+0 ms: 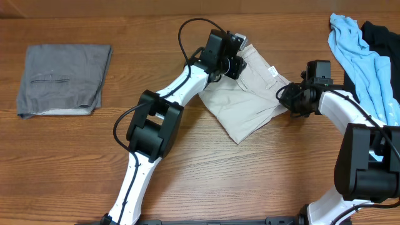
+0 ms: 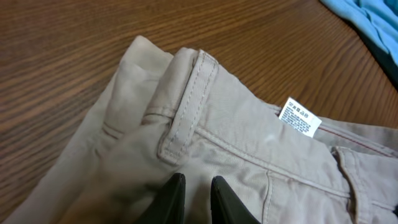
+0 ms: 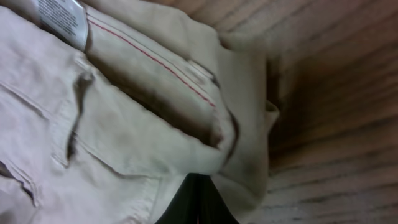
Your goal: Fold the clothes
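Observation:
The clothes [image 1: 247,100], pale beige shorts, lie crumpled at the table's middle, waistband [image 2: 186,102] toward the far side and the white tag [image 2: 300,118] showing. At their far left corner my left gripper [image 1: 233,64] has its jaws nearly together, not yet gripping the beige cloth [image 2: 198,179]. My right gripper [image 1: 291,100] is at the shorts' right edge. Its fingers [image 3: 208,202] are pressed together, their tips tucked into the raised edge of the cloth [image 3: 205,155]. That edge is turned up, showing a red stitch line [image 3: 149,59].
A folded grey garment [image 1: 62,78] lies at the far left. A light blue cloth [image 1: 365,59] and a black one [image 1: 384,37] are heaped at the right rear, close behind my right arm. Bare wooden table [image 1: 250,181] lies in front.

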You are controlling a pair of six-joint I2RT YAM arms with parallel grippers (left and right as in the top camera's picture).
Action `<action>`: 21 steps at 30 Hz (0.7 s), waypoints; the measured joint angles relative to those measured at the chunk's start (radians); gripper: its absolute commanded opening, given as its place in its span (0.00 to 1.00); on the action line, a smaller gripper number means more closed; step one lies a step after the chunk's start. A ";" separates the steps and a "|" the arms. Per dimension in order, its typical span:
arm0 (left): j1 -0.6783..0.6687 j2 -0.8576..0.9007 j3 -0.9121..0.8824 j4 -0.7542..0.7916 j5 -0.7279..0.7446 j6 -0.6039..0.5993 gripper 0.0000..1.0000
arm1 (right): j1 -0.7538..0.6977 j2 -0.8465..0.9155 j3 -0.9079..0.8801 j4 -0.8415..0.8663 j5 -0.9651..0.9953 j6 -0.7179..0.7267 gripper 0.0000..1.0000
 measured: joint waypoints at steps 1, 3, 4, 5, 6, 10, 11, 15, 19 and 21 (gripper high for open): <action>0.000 0.004 0.000 0.006 0.003 -0.001 0.16 | -0.001 0.000 0.001 -0.017 0.005 0.000 0.04; 0.000 0.006 0.002 0.011 0.007 -0.003 0.16 | -0.006 0.000 0.010 -0.060 0.013 0.002 0.04; 0.000 0.008 0.011 0.009 0.011 -0.003 0.16 | -0.008 0.000 0.019 -0.080 0.014 0.001 0.04; 0.000 0.011 0.027 0.004 0.015 -0.003 0.16 | -0.011 0.000 0.035 -0.103 0.012 -0.002 0.04; 0.000 0.014 0.047 -0.002 0.019 -0.003 0.16 | -0.011 0.000 0.060 -0.125 0.004 -0.009 0.04; 0.000 0.019 0.145 -0.038 0.037 -0.003 0.17 | -0.012 0.000 0.172 -0.230 -0.062 -0.044 0.04; 0.000 0.019 0.167 -0.043 0.041 -0.003 0.16 | -0.011 0.000 0.203 -0.256 -0.079 -0.051 0.04; 0.000 0.019 0.220 -0.043 0.050 -0.003 0.16 | -0.011 0.000 0.254 -0.285 -0.121 -0.053 0.04; 0.000 0.021 0.222 -0.068 0.029 0.000 0.16 | -0.011 0.000 0.244 -0.222 -0.137 -0.049 0.04; 0.000 0.023 0.222 -0.073 0.013 0.004 0.16 | -0.011 0.000 0.222 -0.161 -0.143 -0.049 0.04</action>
